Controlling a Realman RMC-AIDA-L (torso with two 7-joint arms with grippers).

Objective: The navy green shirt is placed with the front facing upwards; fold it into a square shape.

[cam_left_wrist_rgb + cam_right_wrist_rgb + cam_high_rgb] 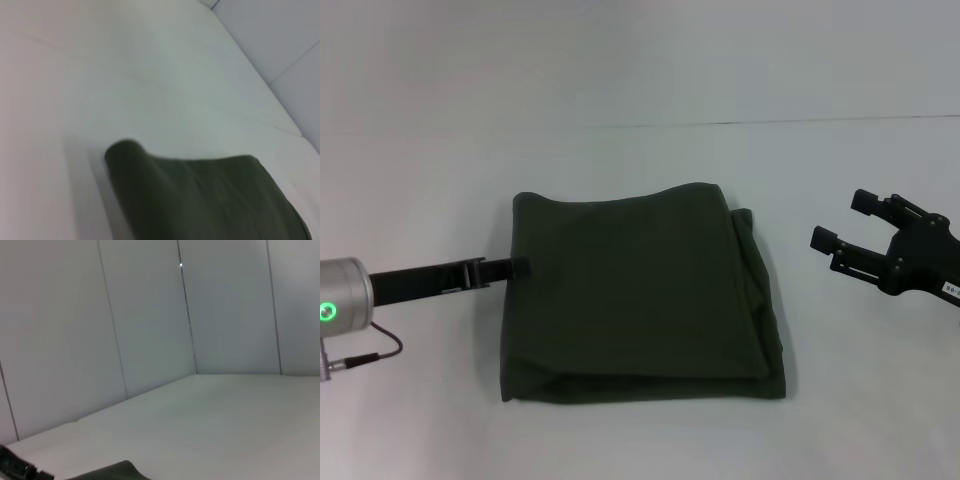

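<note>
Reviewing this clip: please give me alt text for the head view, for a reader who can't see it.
The navy green shirt lies folded into a rough square on the white table. The left gripper reaches its left edge, low to the table. The right gripper hovers open, apart from the shirt on its right.

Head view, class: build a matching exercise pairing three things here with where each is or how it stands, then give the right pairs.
Things:
1. navy green shirt
2. left gripper
3. right gripper

States:
A. open, raised clear of the cloth on the robot's right
B. folded into a rough square on the table
C. at the fold's left edge

Pairs: 1-B, 2-C, 3-A
</note>
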